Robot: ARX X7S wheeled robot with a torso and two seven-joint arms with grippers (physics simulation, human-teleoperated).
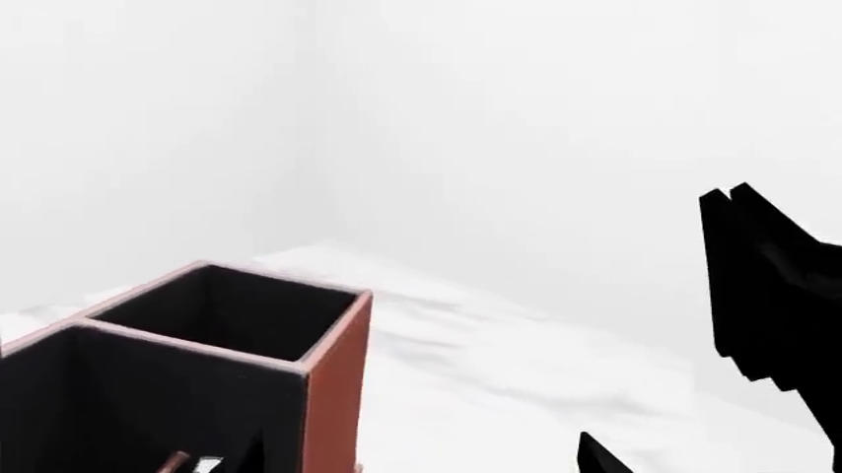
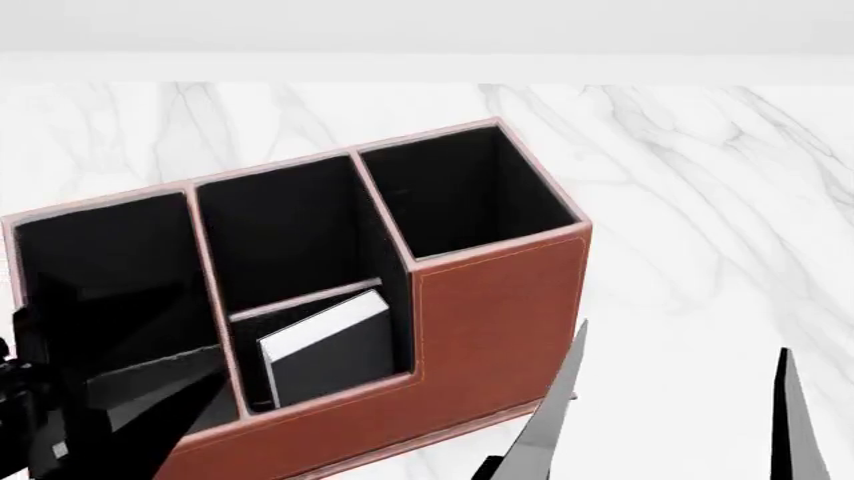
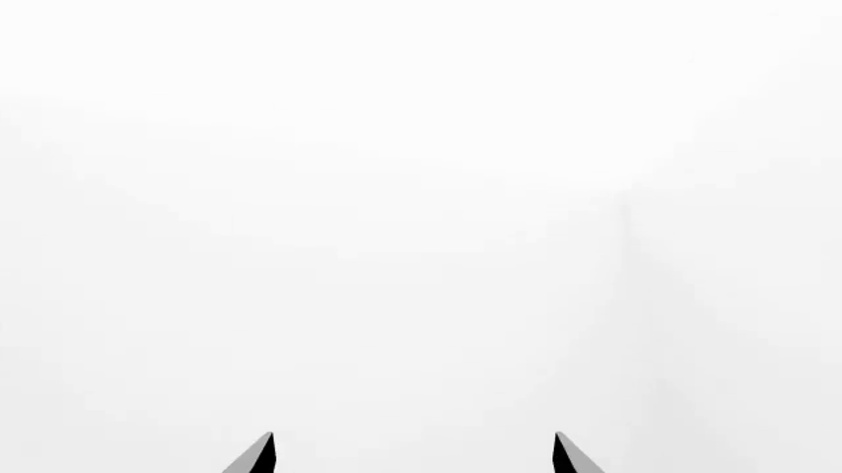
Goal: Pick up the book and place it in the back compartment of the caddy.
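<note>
Gleaming white marble tabletop [image 2: 694, 200] under caddy [image 2: 494, 300]

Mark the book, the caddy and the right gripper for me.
book [image 2: 334, 352]: head view, on its black front cover, leaning in the small middle cell.
caddy [image 2: 497, 320]: head view, on its reddish-brown outer wall.
right gripper [image 2: 677, 420]: head view, midway between its two open fingertips.

A caddy [image 2: 494, 300] is sitting on a table [image 2: 707, 200], its tall end cell at the right. A book [image 2: 334, 350] is leaning tilted inside the front compartment [image 2: 320, 340], between the cross divider and the near outer wall.
</note>
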